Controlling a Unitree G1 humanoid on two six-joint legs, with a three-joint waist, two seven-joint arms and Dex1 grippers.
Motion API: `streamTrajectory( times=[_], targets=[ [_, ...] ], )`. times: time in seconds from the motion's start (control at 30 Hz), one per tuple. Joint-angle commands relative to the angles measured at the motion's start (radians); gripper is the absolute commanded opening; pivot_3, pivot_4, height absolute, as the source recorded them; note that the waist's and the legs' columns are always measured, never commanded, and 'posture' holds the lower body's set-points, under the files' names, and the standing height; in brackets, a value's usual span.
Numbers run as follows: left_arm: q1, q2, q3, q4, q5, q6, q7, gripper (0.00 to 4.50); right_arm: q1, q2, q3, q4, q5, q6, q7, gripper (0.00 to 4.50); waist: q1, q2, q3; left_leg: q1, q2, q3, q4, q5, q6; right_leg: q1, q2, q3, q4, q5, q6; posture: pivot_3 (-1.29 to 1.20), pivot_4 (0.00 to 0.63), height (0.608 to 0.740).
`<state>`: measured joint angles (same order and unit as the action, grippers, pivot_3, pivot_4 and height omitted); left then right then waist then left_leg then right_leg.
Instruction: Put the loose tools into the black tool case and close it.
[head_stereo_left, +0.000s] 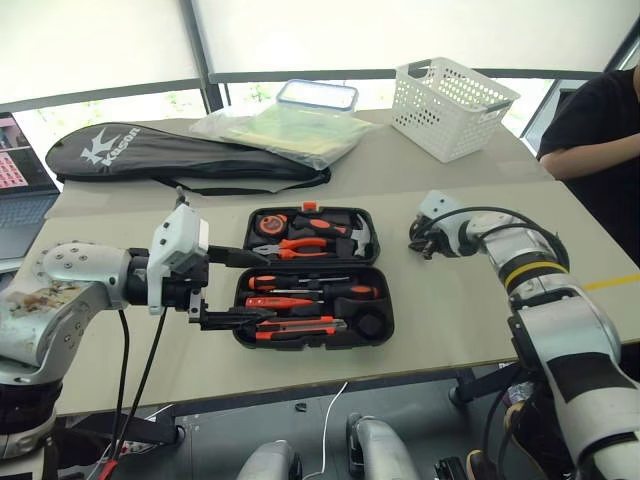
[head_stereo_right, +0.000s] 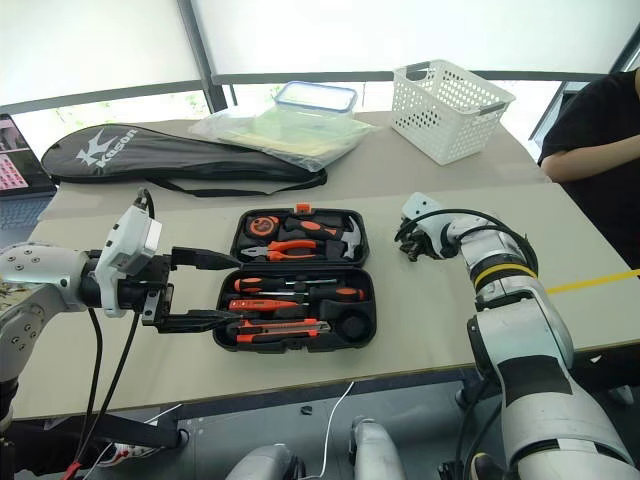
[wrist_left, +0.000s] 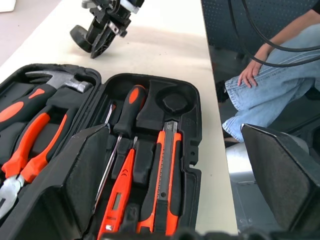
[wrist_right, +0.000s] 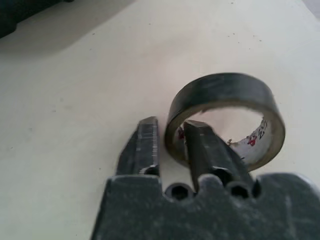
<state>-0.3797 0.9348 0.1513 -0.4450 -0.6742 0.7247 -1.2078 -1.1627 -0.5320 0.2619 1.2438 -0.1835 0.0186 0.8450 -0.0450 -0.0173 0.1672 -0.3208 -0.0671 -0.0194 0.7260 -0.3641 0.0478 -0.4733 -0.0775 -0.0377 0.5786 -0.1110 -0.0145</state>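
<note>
The black tool case (head_stereo_left: 312, 264) lies open on the table. Its near half holds two black-and-orange screwdrivers (head_stereo_left: 345, 291), a slim red screwdriver (head_stereo_left: 272, 301) and the orange utility knife (head_stereo_left: 300, 326), beside an empty round slot (head_stereo_left: 372, 322). To the right of the case, the black tape roll (wrist_right: 225, 90) rests on the table. My right gripper (wrist_right: 170, 125) is shut on its wall, one finger inside the ring and one outside. My left gripper (head_stereo_left: 255, 288) stands open at the case's left edge, nothing between its fingers.
Orange pliers (head_stereo_left: 300, 245), a hammer (head_stereo_left: 350, 232) and a tape measure sit in the case's far half. A long black racket bag (head_stereo_left: 180, 155), a clear bag with a container (head_stereo_left: 285, 130) and a white basket (head_stereo_left: 452, 105) line the back. A person (head_stereo_left: 600, 140) sits at right, a laptop (head_stereo_left: 20, 190) at left.
</note>
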Motion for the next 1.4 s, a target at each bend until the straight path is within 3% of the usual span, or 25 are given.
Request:
streamTrajectory(
  times=[0.03, 0.1, 0.17, 0.27, 0.43, 0.57, 0.9, 1.13, 1.33, 1.4],
  targets=[
    [-0.018, 0.015, -0.007, -0.009, -0.009, -0.023, -0.008, 4.50, -0.021, -0.031, -0.048, -0.048, 0.029, -0.039, 0.062, 0.04, 0.000, 0.000, 0.000, 0.000, 0.000, -0.001, 0.000, 0.000, 0.000, 0.000, 0.000, 0.000, 0.000, 0.000, 0.000, 0.00, 0.150, 0.740],
    [-0.019, 0.020, -0.016, -0.003, -0.008, -0.028, -0.020, 4.50, -0.017, -0.043, -0.074, -0.100, 0.066, -0.036, 0.150, 0.04, 0.000, 0.001, 0.001, -0.001, 0.000, -0.001, 0.000, 0.000, 0.000, 0.000, 0.000, 0.000, 0.000, 0.000, 0.000, 0.00, 0.150, 0.740],
    [-0.008, 0.038, -0.033, 0.004, 0.006, -0.043, -0.049, 4.50, 0.042, -0.062, -0.095, -0.336, 0.161, 0.054, 0.348, 0.04, 0.000, 0.001, 0.001, -0.001, 0.001, -0.001, -0.001, 0.000, 0.000, 0.000, 0.000, -0.001, 0.000, 0.000, 0.000, 0.00, 0.150, 0.740],
    [0.015, 0.062, -0.062, 0.018, 0.038, -0.087, -0.092, 4.50, 0.240, -0.155, -0.055, -0.895, 0.328, 0.280, 0.587, 0.04, 0.004, 0.002, 0.001, -0.002, 0.002, -0.004, -0.002, 0.000, 0.000, 0.000, 0.001, -0.002, 0.000, 0.000, 0.000, 0.00, 0.150, 0.740],
    [0.011, 0.061, -0.094, 0.039, 0.055, -0.122, -0.113, 4.50, 0.434, -0.267, 0.004, -1.360, 0.412, 0.445, 0.672, 0.04, 0.022, 0.002, 0.001, -0.003, 0.002, -0.005, -0.005, 0.000, 0.000, -0.001, 0.002, -0.004, -0.001, 0.000, 0.000, 0.00, 0.150, 0.740],
    [-0.002, 0.057, -0.114, 0.052, 0.064, -0.141, -0.119, 4.50, 0.501, -0.285, 0.057, -1.467, 0.381, 0.466, 0.636, 0.04, 0.031, 0.002, 0.001, -0.001, 0.001, -0.002, -0.003, -0.001, 0.001, -0.001, 0.002, -0.004, -0.001, -0.001, 0.001, 0.00, 0.150, 0.740],
    [-0.002, 0.059, -0.116, 0.041, 0.064, -0.142, -0.116, 4.50, 0.538, -0.320, 0.142, -1.436, 0.285, 0.399, 0.607, 0.04, 0.033, 0.002, 0.001, -0.001, 0.000, -0.001, -0.001, 0.000, 0.001, 0.000, 0.002, -0.005, 0.000, -0.001, 0.000, 0.00, 0.150, 0.740],
    [-0.005, 0.056, -0.115, 0.035, 0.063, -0.137, -0.107, 4.50, 0.517, -0.317, 0.161, -1.424, 0.249, 0.345, 0.626, 2.26, 0.038, 0.002, 0.001, 0.000, 0.000, -0.002, -0.001, -0.001, 0.001, 0.000, 0.002, -0.005, -0.001, -0.001, 0.000, 0.00, 0.150, 0.740],
    [-0.007, 0.054, -0.118, 0.052, 0.072, -0.146, -0.108, 4.50, 0.478, -0.315, 0.110, -1.496, 0.346, 0.431, 0.667, 4.19, 0.039, 0.001, 0.001, -0.001, 0.000, -0.002, -0.001, 0.000, 0.001, 0.000, 0.002, -0.006, -0.001, -0.001, 0.000, 0.00, 0.150, 0.740],
    [0.004, 0.054, -0.116, 0.065, 0.083, -0.156, -0.106, 4.50, 0.457, -0.323, 0.079, -1.506, 0.384, 0.470, 0.668, 4.19, 0.038, 0.001, 0.001, -0.001, 0.000, -0.002, 0.000, 0.000, 0.001, 0.000, 0.002, -0.006, -0.001, -0.001, 0.000, 0.00, 0.150, 0.740]
  ],
)
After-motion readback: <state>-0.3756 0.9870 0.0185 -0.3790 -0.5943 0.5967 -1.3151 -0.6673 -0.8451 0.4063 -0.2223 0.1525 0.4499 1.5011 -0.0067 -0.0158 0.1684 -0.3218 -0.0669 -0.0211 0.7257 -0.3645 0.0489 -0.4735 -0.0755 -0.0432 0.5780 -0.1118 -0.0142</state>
